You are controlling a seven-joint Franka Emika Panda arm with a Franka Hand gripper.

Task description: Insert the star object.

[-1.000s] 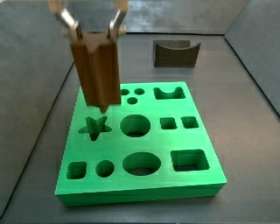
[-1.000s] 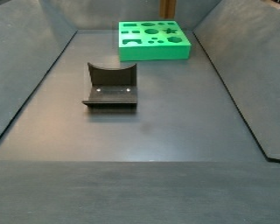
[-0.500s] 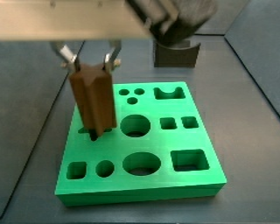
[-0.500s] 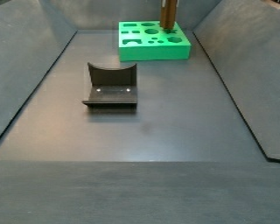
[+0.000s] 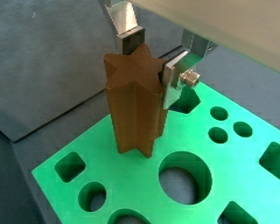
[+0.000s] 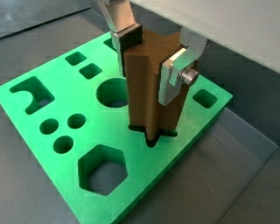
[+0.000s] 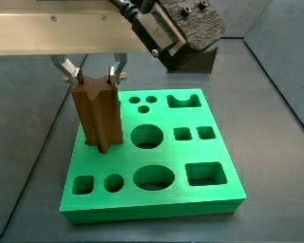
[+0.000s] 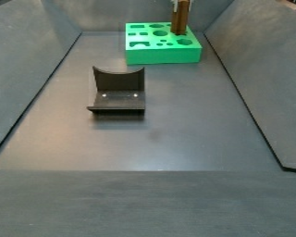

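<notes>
The star object (image 7: 98,119) is a tall brown ridged prism, held upright in my gripper (image 7: 92,76). The gripper's silver fingers (image 5: 174,75) are shut on its upper sides, as both wrist views show (image 6: 152,57). Its lower end is at the mouth of the star-shaped hole near the middle of one edge of the green board (image 7: 155,209); the hole's rim shows around its foot (image 6: 149,133). All of the prism (image 5: 136,105) still stands above the board (image 6: 108,131). In a side view only the star's lower part shows over the far board (image 8: 163,56).
The board (image 5: 230,162) has several other holes: round, square, oval, hexagonal and notched. The dark fixture with a curved notch (image 8: 117,91) stands on the grey floor apart from the board, behind it in a side view (image 7: 193,59). Dark walls enclose the floor.
My gripper has come down with the star object, from above the board until its lower end reached the star-shaped hole. The board and fixture have not moved.
</notes>
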